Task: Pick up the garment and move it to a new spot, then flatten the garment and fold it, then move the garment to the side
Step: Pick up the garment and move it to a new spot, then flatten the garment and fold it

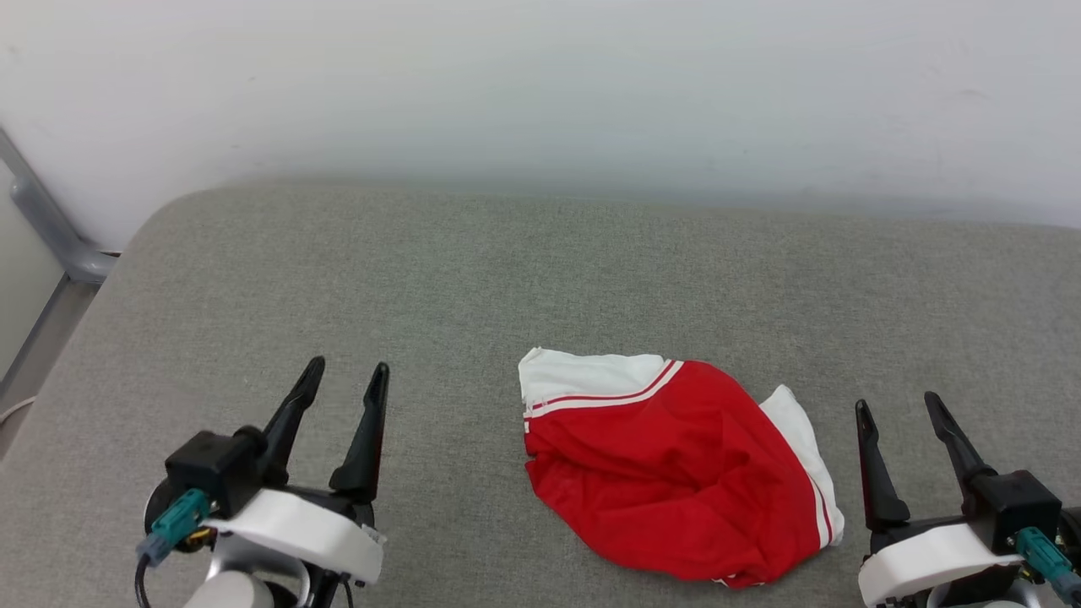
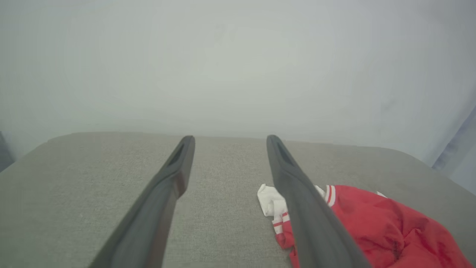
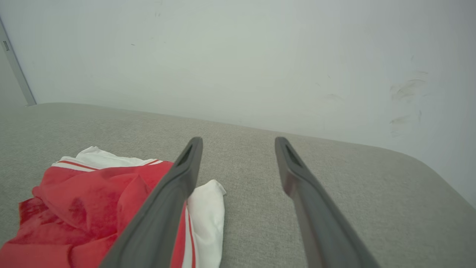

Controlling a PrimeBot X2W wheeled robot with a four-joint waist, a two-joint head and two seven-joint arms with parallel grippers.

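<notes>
The garment [image 1: 676, 469] lies crumpled in a heap on the grey padded surface [image 1: 507, 270], right of centre. It is red with white sleeves and red-and-white striped trim; no print shows. My left gripper [image 1: 346, 377] hovers open to the left of it, well apart, with nothing between its fingers. My right gripper [image 1: 898, 405] stands open just right of the heap's white sleeve, also with nothing in it. In the left wrist view the garment [image 2: 375, 227] lies at lower right, partly behind one finger of the gripper [image 2: 230, 138]. In the right wrist view the garment [image 3: 93, 201] sits at lower left of the gripper [image 3: 238, 139].
A pale wall [image 1: 540, 84] rises right behind the padded surface. A grey metal frame [image 1: 51, 228] stands at the far left beyond the surface's rounded corner. Bare grey fabric stretches left of and behind the heap.
</notes>
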